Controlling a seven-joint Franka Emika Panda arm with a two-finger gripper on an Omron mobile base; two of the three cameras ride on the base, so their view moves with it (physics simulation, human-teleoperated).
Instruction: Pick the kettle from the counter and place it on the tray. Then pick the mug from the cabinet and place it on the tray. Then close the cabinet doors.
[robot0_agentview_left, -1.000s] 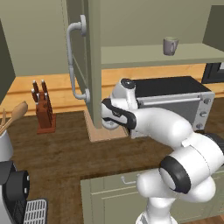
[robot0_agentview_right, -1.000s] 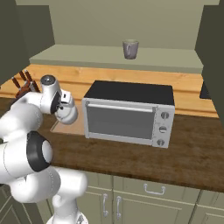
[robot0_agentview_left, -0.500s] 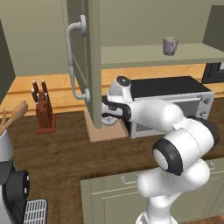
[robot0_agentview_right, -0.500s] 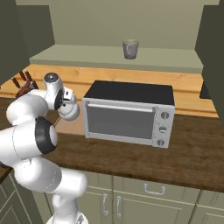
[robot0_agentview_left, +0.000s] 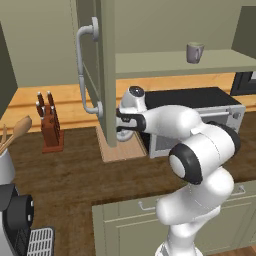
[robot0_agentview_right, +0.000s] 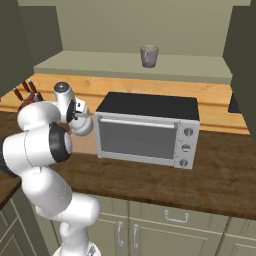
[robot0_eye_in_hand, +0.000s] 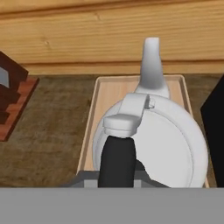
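The white kettle fills the hand view, its spout pointing away over the light-tan tray. My gripper is shut on the kettle's dark upright handle. I cannot tell whether the kettle rests on the tray or hangs just above it. In the left base view the gripper and kettle sit over the tray, partly behind the open cabinet door. The grey mug stands on the cabinet shelf. The gripper is left of the oven in the right base view.
A silver and black countertop oven stands just right of the tray. A knife block is to the left on the dark counter. The door's grey bar handle hangs close to the arm.
The hand with the kettle has edged slightly left and stayed over the tray. The arm's elbow has swung up and away from the camera.
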